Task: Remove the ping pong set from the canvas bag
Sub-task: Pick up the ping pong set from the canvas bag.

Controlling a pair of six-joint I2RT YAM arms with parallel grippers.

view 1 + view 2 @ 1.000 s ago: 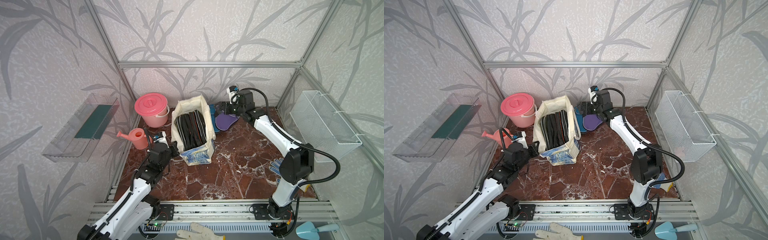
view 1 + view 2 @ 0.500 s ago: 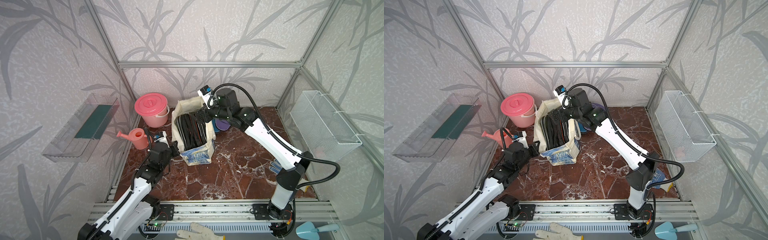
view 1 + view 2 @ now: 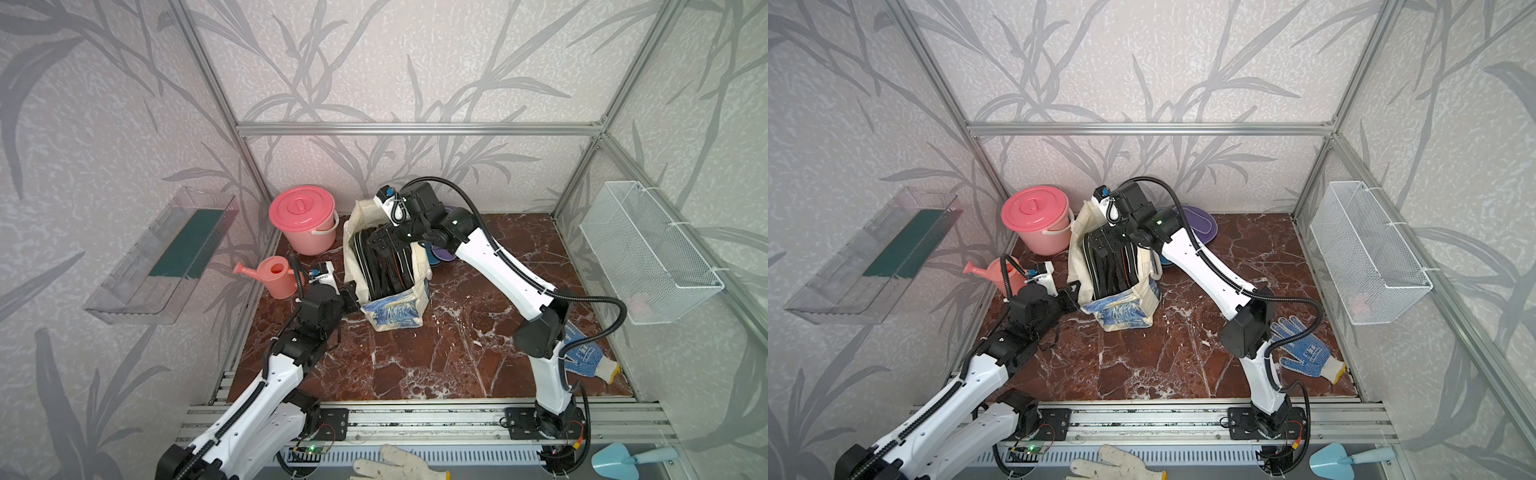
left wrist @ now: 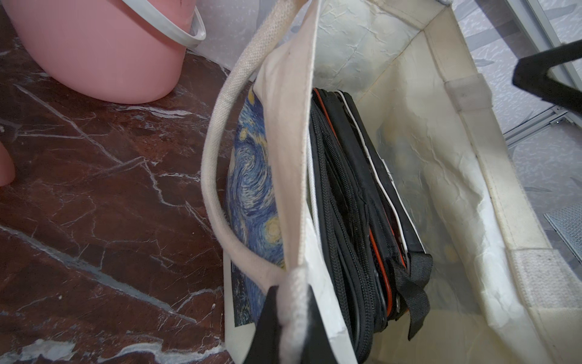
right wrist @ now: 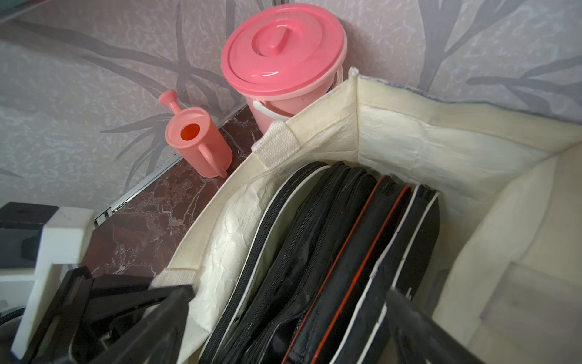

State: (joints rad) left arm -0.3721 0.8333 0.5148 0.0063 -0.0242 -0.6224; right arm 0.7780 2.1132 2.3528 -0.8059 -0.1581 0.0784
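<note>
Bag (image 3: pixel 395 303) upright on table (image 3: pixel 457 353), near back edge, mouth open. Dark cases (image 3: pixel 384 266) stand on edge inside, packed toward wall nearest bucket (image 3: pixel 301 220). Purple case (image 3: pixel 1200 220) flat on table at back edge, just beside bag. Left gripper (image 4: pixel 291 302) clamped on bag rim at handle (image 4: pixel 217 176) end. Right gripper (image 5: pixel 283 331) over bag mouth, jaws wide apart above cases, nothing held. Bucket in back left corner.
</note>
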